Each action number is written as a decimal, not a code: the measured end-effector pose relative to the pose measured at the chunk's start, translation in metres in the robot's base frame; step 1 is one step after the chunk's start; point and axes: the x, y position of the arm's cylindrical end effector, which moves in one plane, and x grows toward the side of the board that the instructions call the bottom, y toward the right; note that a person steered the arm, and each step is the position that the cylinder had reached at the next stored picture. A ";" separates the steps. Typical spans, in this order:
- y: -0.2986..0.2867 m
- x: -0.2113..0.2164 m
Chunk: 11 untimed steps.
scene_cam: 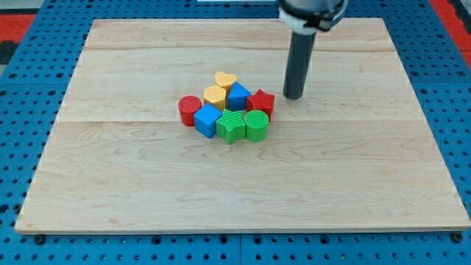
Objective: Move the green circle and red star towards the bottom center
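Scanning from the view's left, the cluster begins with a red cylinder (189, 110), then a blue block (207, 119) just beside it, with a yellow block (215, 96) and a yellow heart (225, 80) behind. Next come a green star-like block (231, 126) at the front and a blue block (238, 96) behind it. All of these sit packed close, several touching, so some inner pieces in the pile can't be shifted alone.

The green circle (257, 126) stands at the front right of the pile, touching the green star-like block, and the red star (260, 102) sits just behind it, towards the view's top. Both are near the middle of the worktop, well short of the bottom centre.

My tip (294, 96) rests to the right of the red star, near but apart from it. The tool is a plain rod, so it has no jaws to open or close and holds nothing. I judge this spot suits getting behind the two blocks before sweeping them downward.

The worktop (353, 191) is pale wooden board, bare elsewhere. Around it lies blue perforated panel (456, 110), with red in the top corners.
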 end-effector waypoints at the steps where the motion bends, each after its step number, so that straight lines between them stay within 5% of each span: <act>1: -0.045 0.039; 2: -0.009 0.002; 3: -0.079 -0.027; 5: -0.089 0.044; 8: -0.084 0.024; 10: -0.067 0.070; 11: -0.066 0.040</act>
